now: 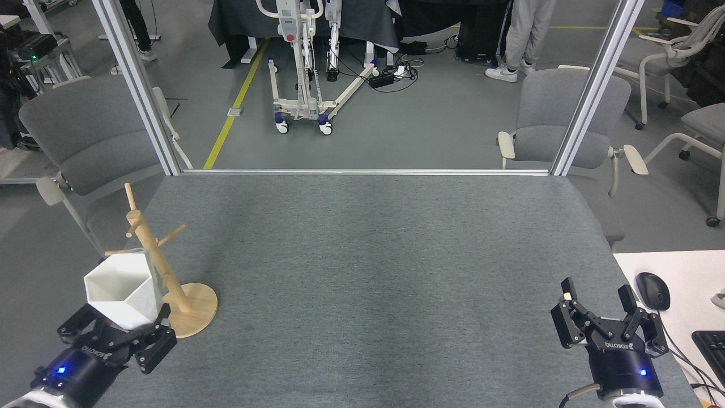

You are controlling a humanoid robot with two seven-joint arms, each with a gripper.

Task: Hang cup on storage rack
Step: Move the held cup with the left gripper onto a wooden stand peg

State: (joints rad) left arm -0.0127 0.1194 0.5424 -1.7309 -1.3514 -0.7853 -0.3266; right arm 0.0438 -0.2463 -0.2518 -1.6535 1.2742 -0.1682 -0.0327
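Observation:
The white faceted cup is held upright at the lower left, mouth up, with my left gripper shut on its lower body. It sits just left of the storage rack, a light wooden mug tree with a round disc base, and covers part of the rack's lower left peg. Whether cup and rack touch is not clear. My right gripper is open near the table's front right corner with nothing between its fingers.
Grey felt table with metal frame posts at its back corners. Grey chairs stand behind left and right. A white desk with a mouse and keyboard adjoins at right.

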